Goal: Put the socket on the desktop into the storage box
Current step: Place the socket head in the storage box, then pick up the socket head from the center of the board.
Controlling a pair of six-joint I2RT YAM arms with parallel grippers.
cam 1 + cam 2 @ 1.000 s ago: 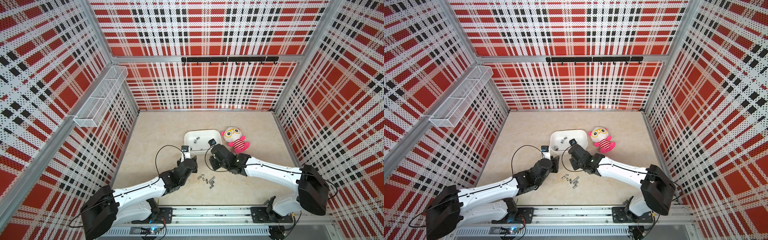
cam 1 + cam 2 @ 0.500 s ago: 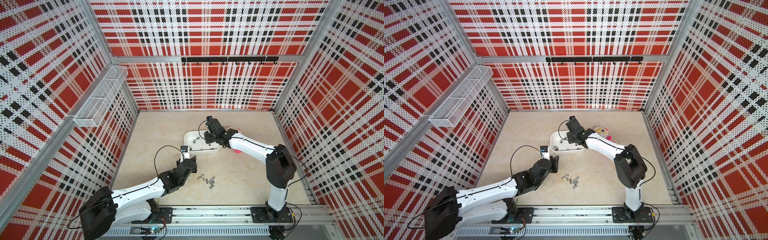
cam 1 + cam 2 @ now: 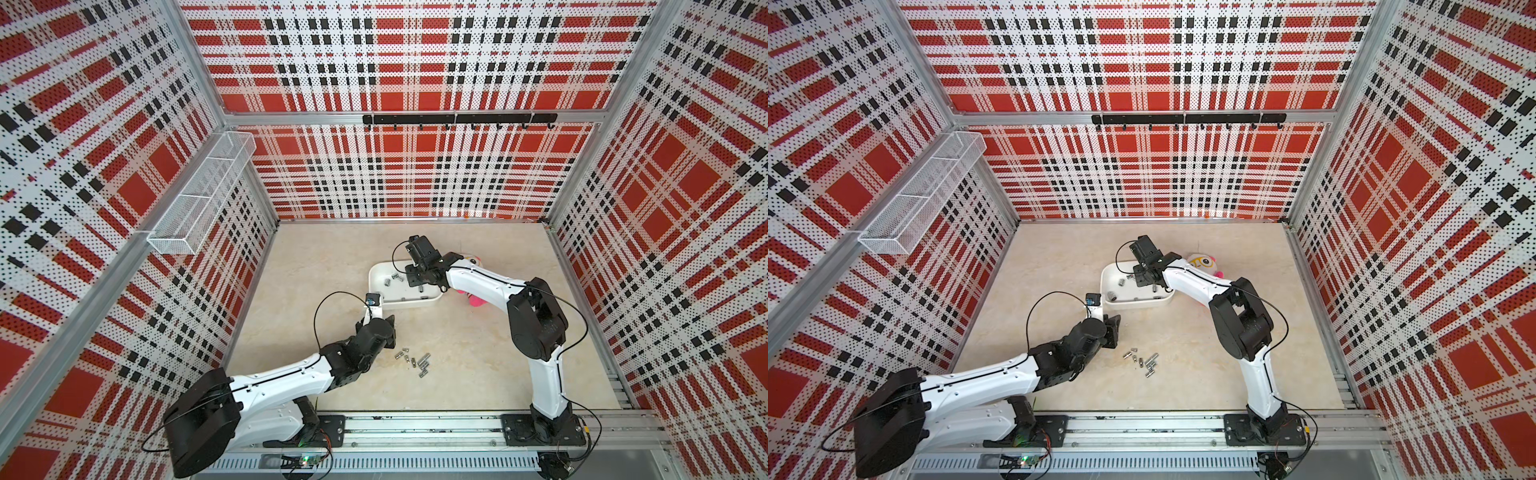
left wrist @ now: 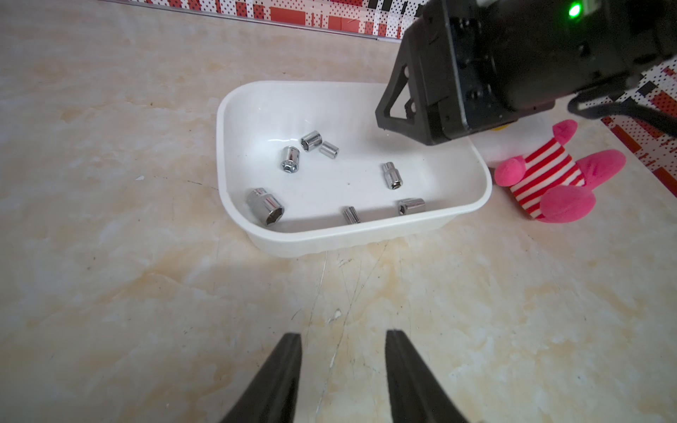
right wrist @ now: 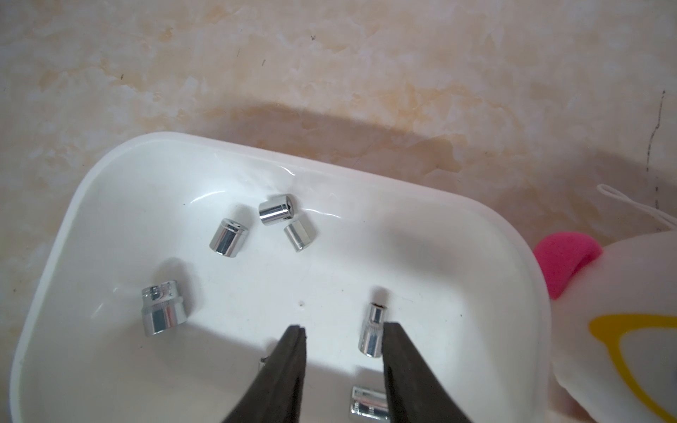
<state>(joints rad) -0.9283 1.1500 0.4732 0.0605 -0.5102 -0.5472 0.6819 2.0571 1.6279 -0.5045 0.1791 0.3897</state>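
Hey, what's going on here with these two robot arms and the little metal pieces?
Two robot arms are filling the white storage box with sockets. The right gripper hangs open over it, a small socket lying on the box floor below its jaws. The left gripper is open and empty over bare table. A cluster of loose sockets waits on the table.

One storage box (image 4: 329, 240), seven sockets (image 4: 265, 207) inside
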